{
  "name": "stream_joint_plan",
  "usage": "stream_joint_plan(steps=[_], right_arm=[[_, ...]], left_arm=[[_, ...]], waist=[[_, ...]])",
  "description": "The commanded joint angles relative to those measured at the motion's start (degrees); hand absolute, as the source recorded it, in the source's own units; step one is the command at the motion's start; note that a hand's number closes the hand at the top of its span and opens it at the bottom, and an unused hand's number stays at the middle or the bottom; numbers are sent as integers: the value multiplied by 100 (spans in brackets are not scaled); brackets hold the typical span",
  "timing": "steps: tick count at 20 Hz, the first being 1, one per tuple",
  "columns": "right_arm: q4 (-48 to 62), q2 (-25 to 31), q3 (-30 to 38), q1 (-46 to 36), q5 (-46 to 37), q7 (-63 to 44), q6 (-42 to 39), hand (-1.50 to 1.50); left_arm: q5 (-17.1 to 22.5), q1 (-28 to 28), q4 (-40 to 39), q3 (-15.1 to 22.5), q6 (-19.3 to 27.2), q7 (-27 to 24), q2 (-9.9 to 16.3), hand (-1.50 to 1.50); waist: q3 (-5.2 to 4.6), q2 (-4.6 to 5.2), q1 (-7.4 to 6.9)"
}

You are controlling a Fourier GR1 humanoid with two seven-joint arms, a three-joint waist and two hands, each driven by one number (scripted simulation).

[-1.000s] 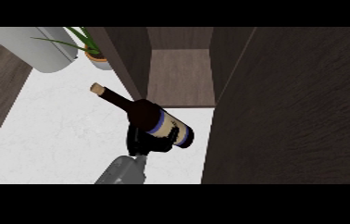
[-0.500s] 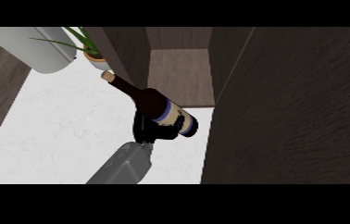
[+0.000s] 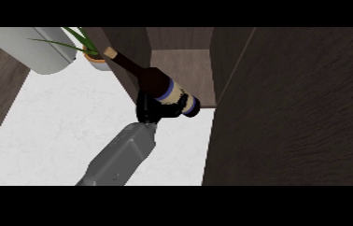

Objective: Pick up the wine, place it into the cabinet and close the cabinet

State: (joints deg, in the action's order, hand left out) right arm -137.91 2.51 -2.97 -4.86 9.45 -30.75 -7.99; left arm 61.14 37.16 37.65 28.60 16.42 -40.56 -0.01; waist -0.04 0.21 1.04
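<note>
Black fingers curl round the lower body of the wine bottle (image 3: 164, 90), grasping it; this is the left hand (image 3: 153, 109), at frame centre, its grey forearm (image 3: 121, 157) running down to the lower edge. The bottle tilts, neck toward the upper left, base lower right, before the open cabinet (image 3: 183, 73) compartment at upper centre. Dark cabinet door (image 3: 289, 113) fills the right. Potted plant (image 3: 93, 54) stands upper left on the white counter (image 3: 62, 127)
</note>
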Motion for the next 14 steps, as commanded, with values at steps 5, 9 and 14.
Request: stream_joint_plan(steps=[5, 9, 14], right_arm=[[135, 143, 295, 232, 415, 214, -271, -150], [291, 14, 176, 136, 105, 424, -199, -150], [238, 95, 290, -28, 441, 190, -198, -150]], left_arm=[[204, 994, -1049, -481, -318, 44, 1, 150], [46, 1428, -1261, -771, -191, 341, 0, 150], [298, 2011, -1805, -672, -94, 284, 0, 150]], waist=[[2, 11, 34], [3, 3, -13], [1, 39, 115]])
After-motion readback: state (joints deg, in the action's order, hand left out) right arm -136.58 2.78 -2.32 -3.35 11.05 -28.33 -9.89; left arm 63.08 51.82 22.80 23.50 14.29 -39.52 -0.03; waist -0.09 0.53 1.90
